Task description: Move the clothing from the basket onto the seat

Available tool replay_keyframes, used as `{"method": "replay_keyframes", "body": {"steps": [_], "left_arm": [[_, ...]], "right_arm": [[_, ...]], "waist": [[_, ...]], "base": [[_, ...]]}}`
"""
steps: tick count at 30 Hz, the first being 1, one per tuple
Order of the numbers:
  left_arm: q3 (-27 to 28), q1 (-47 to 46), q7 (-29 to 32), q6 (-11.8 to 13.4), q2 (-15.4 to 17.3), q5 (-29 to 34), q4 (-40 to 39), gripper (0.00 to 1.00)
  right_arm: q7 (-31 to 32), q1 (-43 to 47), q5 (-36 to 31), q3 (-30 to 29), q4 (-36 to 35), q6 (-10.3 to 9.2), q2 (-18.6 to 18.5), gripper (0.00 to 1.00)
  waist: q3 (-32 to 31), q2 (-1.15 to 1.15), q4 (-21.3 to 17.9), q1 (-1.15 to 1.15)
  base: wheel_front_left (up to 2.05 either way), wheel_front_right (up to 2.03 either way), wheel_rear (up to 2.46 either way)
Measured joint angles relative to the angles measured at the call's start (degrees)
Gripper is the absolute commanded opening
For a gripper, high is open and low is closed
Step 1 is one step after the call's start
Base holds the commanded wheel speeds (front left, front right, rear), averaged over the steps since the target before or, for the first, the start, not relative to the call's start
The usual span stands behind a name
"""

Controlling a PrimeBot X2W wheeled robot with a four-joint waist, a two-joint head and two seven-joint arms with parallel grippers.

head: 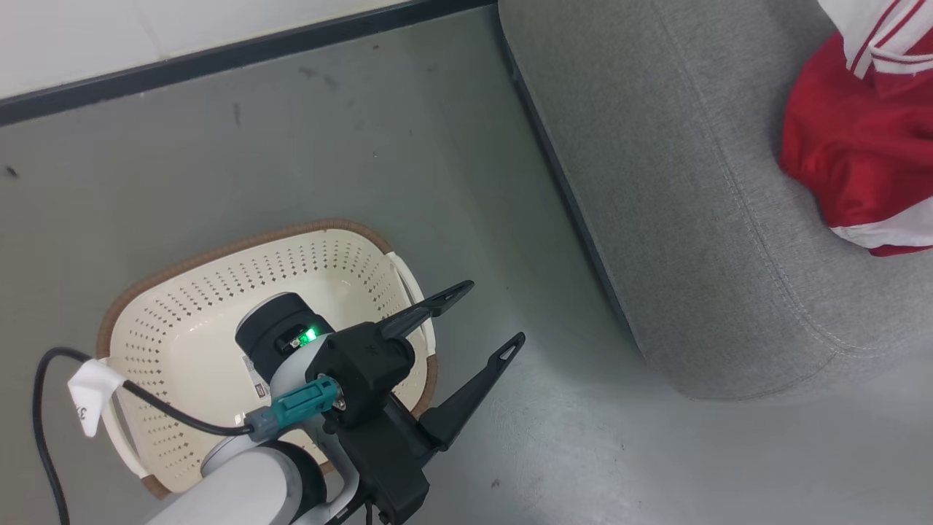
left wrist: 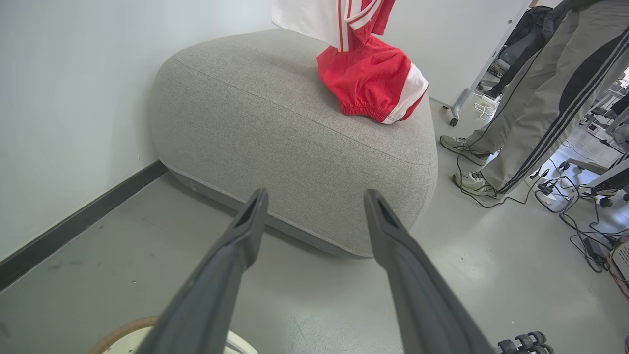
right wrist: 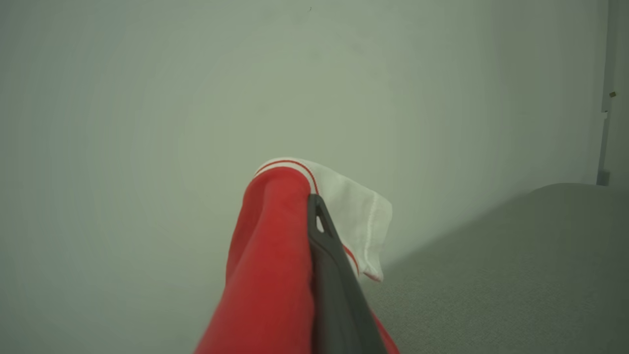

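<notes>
Head view: left gripper [head: 487, 319] sits floor-side of the grey sofa [head: 692, 182], its pale forearm rising from the bottom edge and its two dark fingers spread wide, holding nothing, tips aimed toward the sofa. The wrist hangs over the laundry basket [head: 182, 313], which stands on the floor [head: 328, 131] apart from the sofa; its perforated cream walls and bottom show wherever the arm does not cover them. A black cable with a white tag [head: 91, 394] crosses the basket rim on the side away from the sofa. On the sofa top lies a red garment [head: 853, 146] with a white band; above it shows a striped white garment [head: 885, 29]. Left wrist view: left gripper [left wrist: 316, 196] points at the sofa [left wrist: 275, 118] front, fingers far apart and empty. The red garment [left wrist: 368, 83] rests crumpled on the sofa top, and the striped white garment [left wrist: 334, 19] hangs down to it from the top edge. A person's legs [left wrist: 530, 108] stand on the floor beyond the sofa among loose cables [left wrist: 580, 221]. A bit of basket rim [left wrist: 123, 334] shows below the fingers. Right wrist view: right gripper [right wrist: 310, 206] is above the sofa [right wrist: 516, 275], facing a pale wall [right wrist: 147, 98]. One dark finger [right wrist: 329, 265] presses against red and white cloth [right wrist: 265, 275]; the other finger is hidden under it, so the grip looks closed on the garment.
</notes>
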Motion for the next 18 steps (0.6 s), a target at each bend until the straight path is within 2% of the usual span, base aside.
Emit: {"method": "replay_keyframes", "body": {"steps": [5, 10, 15, 18], "left_arm": [[0.4, -0.5, 0.3, 0.0, 0.4, 0.0, -0.3, 1.00], [0.9, -0.6, 0.3, 0.0, 0.9, 0.1, -0.3, 1.00], [1.0, -0.8, 0.3, 0.0, 0.9, 0.1, -0.4, 1.00], [1.1, -0.8, 0.3, 0.0, 1.0, 0.1, -0.4, 1.00]], "right_arm": [[-0.9, -1.6, -0.3, -1.1, 1.2, 0.02, -0.3, 0.00], [-1.0, -1.4, -3.5, 0.6, 4.6, 0.13, -0.2, 0.00], [-1.2, -0.4, -7.9, 3.4, 8.5, -2.11, -0.5, 0.00], [-1.4, 0.5, -9.8, 5.2, 11.0, -2.74, -0.5, 0.00]], "waist": [[1.9, 0.00, 0.5, 0.00], [3.0, 0.00, 0.6, 0.00], [3.5, 0.00, 0.6, -0.01], [3.8, 0.00, 0.6, -0.01]], "base": [[0.00, 0.00, 0.00], [0.00, 0.00, 0.00], [0.00, 0.00, 0.00], [0.00, 0.00, 0.00]]}}
